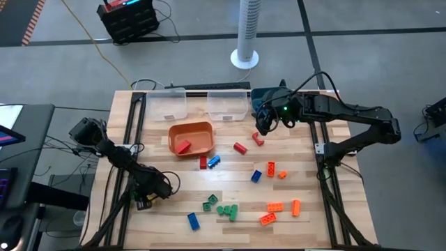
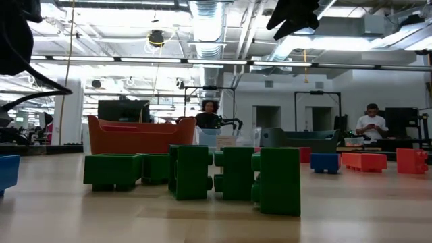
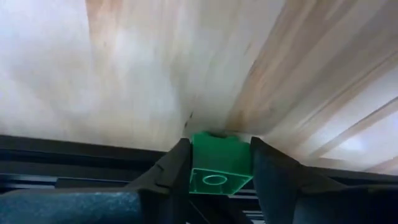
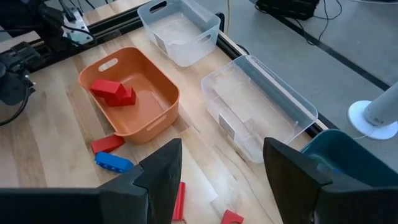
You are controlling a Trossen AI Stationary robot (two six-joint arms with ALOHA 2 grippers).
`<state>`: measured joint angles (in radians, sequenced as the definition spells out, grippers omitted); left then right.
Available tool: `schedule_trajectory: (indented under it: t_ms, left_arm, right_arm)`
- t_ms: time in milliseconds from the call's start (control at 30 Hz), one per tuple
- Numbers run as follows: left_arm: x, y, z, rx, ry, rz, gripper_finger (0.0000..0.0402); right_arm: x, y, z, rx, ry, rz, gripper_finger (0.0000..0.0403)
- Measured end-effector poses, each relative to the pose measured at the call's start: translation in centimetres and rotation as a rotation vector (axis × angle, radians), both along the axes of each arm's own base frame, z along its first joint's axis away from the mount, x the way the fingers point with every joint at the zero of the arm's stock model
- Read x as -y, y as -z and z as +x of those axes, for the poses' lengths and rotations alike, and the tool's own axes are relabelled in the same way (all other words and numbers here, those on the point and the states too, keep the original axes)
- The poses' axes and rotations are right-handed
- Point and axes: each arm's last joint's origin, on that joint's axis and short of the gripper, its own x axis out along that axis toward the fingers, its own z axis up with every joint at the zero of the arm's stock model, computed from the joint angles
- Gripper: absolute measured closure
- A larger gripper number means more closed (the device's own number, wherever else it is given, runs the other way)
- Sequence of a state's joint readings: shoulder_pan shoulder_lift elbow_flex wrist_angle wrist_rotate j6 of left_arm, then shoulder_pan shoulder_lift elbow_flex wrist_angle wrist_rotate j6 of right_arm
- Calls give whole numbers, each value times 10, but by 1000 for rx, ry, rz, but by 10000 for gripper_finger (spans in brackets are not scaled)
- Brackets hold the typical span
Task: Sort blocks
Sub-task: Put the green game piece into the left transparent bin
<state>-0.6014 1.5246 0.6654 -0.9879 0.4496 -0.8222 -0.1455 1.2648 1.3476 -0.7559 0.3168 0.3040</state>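
Observation:
Small studded blocks lie scattered on the wooden table: a green cluster (image 1: pixel 223 208) (image 2: pixel 223 172), blue ones (image 1: pixel 193 221) (image 1: pixel 256 176), orange ones (image 1: pixel 275 207), and red ones (image 1: pixel 240 148). A red block (image 1: pixel 183 146) (image 4: pixel 114 91) lies in the orange bin (image 1: pixel 191 138) (image 4: pixel 155 84). My left gripper (image 1: pixel 144 201) (image 3: pixel 217 163) is over the table's near left part, shut on a green block (image 3: pixel 217 152). My right gripper (image 1: pixel 265 124) (image 4: pixel 217 180) hangs open high above the far middle of the table, holding nothing. My left gripper pinches the green block between its two fingers (image 3: pixel 177 171), one on each opposite side wall (image 3: pixel 198 152). The block's hollow underside (image 3: pixel 213 180) faces the wrist camera and its far end points at the wood. I cannot tell whether the block rests on the table.
Two clear bins (image 1: pixel 169 104) (image 1: pixel 228 103) and a teal bin (image 1: pixel 259 97) (image 4: pixel 348 155) stand along the far edge. Black frame rails (image 1: pixel 132 125) (image 1: pixel 324 150) run along the left and right sides. Bare wood lies between the orange bin and the green cluster. People show in the room beyond.

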Motion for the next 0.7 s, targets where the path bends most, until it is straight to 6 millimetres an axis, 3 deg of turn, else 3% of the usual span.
schedule_trajectory:
  t_ms: [267, 567, 700]
  left_arm:
    - [2, -13, 9, -6, -16, -5, 273]
    - [-2, -42, 47, 203, -57, 60, 263]
    - [-11, -64, 74, 349, -119, 119, 262]
  right_arm:
    - [0, 0, 0, -9, -12, -15, 168]
    - [2, 0, 0, -15, -17, -28, 168]
    - [2, 0, 0, -34, -47, -42, 168]
